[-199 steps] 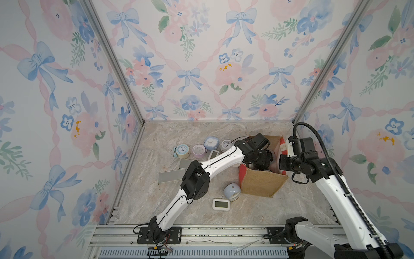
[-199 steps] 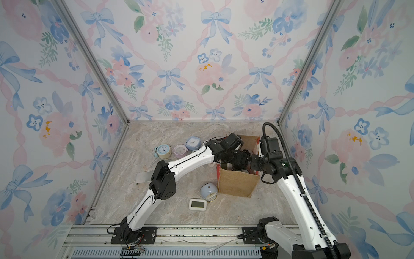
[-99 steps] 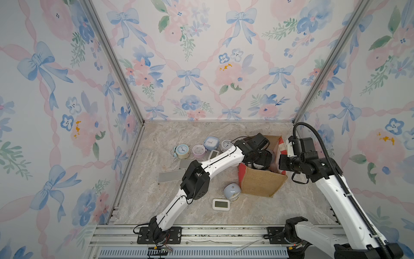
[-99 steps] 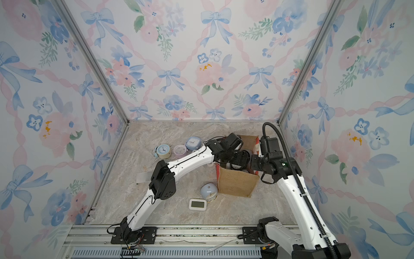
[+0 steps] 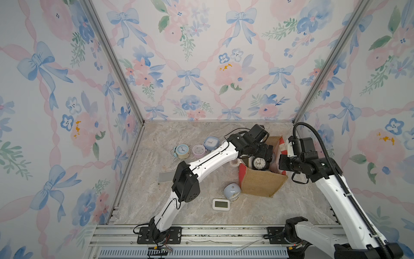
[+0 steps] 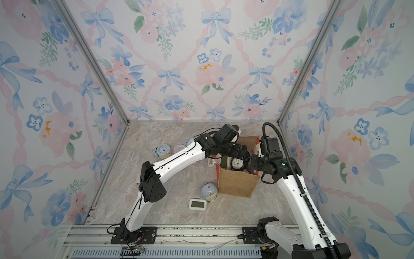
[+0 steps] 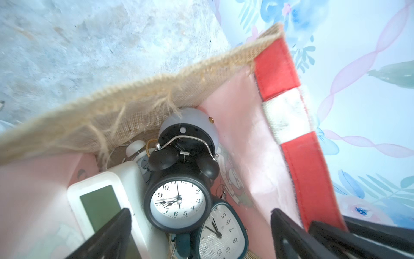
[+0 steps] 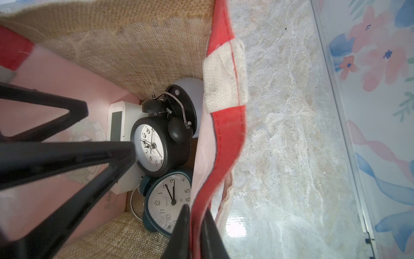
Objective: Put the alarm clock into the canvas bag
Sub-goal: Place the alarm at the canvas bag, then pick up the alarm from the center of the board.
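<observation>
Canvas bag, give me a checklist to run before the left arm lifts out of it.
1. Black alarm clock inside the canvas bag: ok, among other clocks.
2. Left claw open: ok.
3. Left claw clear of the clock: cannot tell.
4. Right claw gripping the bag's rim: ok.
5. Bag upright: ok.
6. Every clock packed: not ok, blue dome clock sits outside beside the bag.

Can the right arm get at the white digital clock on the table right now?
Probably not yet. The right gripper is shut on the bag at its red side panel, so it would have to let go first. The digital clock itself lies uncovered, with only the dome clock beside it.
</observation>
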`<state>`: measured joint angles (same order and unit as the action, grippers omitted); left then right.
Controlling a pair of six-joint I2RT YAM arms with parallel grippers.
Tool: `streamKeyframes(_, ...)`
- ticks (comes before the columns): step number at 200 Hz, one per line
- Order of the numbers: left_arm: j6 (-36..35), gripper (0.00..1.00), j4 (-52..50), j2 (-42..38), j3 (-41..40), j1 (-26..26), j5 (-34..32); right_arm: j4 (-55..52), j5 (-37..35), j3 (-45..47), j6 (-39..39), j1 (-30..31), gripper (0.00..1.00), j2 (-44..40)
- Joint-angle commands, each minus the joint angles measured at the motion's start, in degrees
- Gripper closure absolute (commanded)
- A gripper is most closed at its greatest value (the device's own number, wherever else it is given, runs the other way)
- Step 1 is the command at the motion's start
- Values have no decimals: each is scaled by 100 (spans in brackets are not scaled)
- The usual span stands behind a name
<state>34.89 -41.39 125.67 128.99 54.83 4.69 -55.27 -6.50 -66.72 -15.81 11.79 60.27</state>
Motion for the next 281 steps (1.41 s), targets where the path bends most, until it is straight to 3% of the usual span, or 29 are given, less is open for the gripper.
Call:
streamKeyframes(1,-169,4,-119,-411,-289,-81,-230,-3,-35,-23,53,60,88,36)
streamKeyframes(69,-167,5,-124,-1614,-1402,-148,-696,-3,-45,-19,59,49,88,55)
streamKeyframes(138,10,6,-116,-3054,-3121,-155,-1045,-2,-40,-52,56,60,88,80)
streamKeyframes(165,-503,6,-119,-3577,-3726,-143,-772,-21,-39,-77,68,64,88,70)
streamKeyframes(223,-2618,6,-109,-4411,-4893,-174,-155,-46,-87,-87,71,69,88,77)
streamKeyframes(265,-3438,6,-97,-4261,-5513,-149,416,-85,-105,-139,87,73,88,91)
streamKeyframes(281,-3535,11,-93,-3987,-5626,-128,555,-94,-113,-147,90,75,88,101)
